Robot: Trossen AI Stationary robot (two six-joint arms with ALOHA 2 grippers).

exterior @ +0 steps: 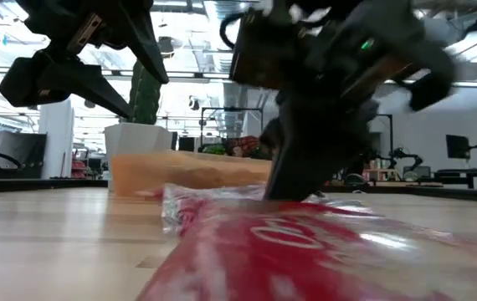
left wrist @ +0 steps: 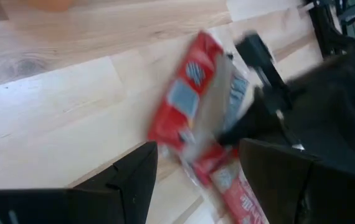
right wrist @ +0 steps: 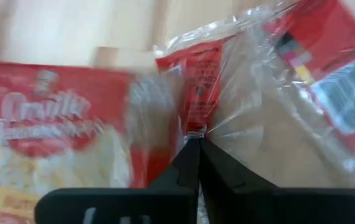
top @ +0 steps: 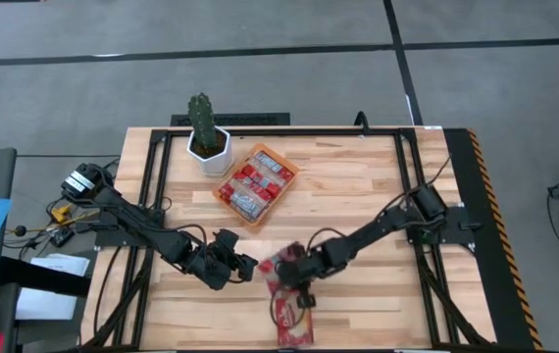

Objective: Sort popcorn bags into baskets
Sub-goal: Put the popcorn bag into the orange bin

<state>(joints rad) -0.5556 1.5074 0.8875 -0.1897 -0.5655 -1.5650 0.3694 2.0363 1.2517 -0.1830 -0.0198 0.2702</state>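
Observation:
Two red popcorn bags with silvery-clear wrapping lie at the table's near middle. One bag (top: 281, 265) is under my right gripper (top: 297, 282), which is shut on its wrapper. The other bag (top: 294, 324) lies just nearer, by the near edge, and shows its yellow-white print (right wrist: 47, 124) in the right wrist view. My left gripper (top: 244, 265) is open just left of the held bag (left wrist: 190, 93) and raised off the table (exterior: 79, 75), touching nothing. The orange basket (top: 281, 199) sits farther back with several packets inside. My right gripper pinches a crinkled fold of the bag's clear wrapper (right wrist: 196, 121) between its two fingertips. The fingers (exterior: 293, 180) come from above, slanting down from the right. The wrapper puckers into creases at the pinch. The bag's near part (exterior: 222, 205) stays low on the table.
A white pot with a green cactus (top: 207, 142) stands beside the basket's far-left corner. Black rails (top: 157, 186) run along both sides of the wooden tabletop. Bare wood lies between the basket and the bags (top: 358, 186).

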